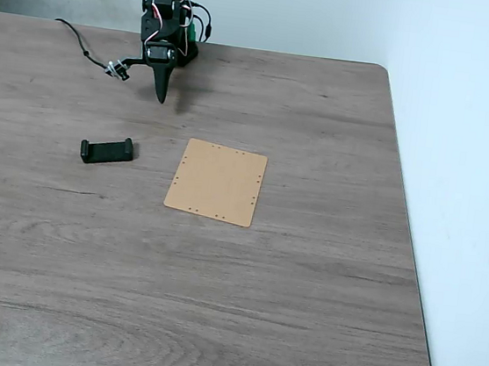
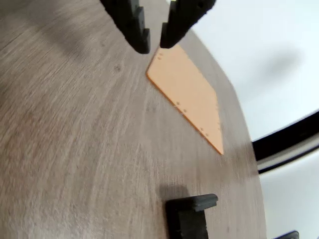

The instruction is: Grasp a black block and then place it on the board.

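Observation:
The black block lies flat on the wood-grain tabletop, left of the tan board with a small gap between them. My gripper hangs folded at the arm's base at the back of the table, pointing down, well behind both things. In the wrist view the gripper enters from the top, its jaws nearly together with only a thin slit and nothing held. Just beyond it lies the board, and the block sits at the bottom edge, partly cut off.
A black cable runs left from the small camera beside the gripper along the back of the table. The table's right edge borders a white wall. Bare tabletop stretches in front of the board and block.

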